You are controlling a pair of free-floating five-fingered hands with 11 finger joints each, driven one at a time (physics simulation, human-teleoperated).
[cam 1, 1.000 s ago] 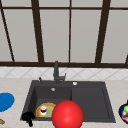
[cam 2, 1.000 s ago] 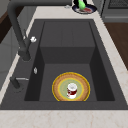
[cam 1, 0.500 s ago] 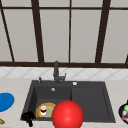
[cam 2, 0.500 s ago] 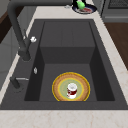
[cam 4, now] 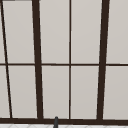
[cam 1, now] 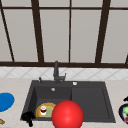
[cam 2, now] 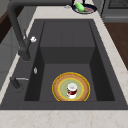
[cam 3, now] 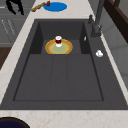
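My left hand (cam 1: 28, 117) hovers at the sink's front left corner, fingers hanging loose and holding nothing. In the right side view the same hand (cam 3: 15, 6) floats off the counter's front edge near the blue plate (cam 3: 55, 6). A yellow plate (cam 1: 48, 108) lies in the sink basin (cam 2: 47, 75) with a small red and white cup (cam 2: 72, 90) standing on it. A big red ball (cam 1: 67, 114) shows in front of the sink's front edge. A black bit of my right hand (cam 1: 126, 99) peeks in at the right edge above a dark bowl (cam 1: 122, 112).
The black faucet (cam 1: 56, 72) rises behind the basin, with the drainboard (cam 3: 58, 77) to its right. A wooden-handled tool (cam 3: 39, 6) lies by the blue plate (cam 1: 5, 101). The dark bowl (cam 2: 87, 10) holds something green (cam 2: 79, 6). A window fills the wall behind.
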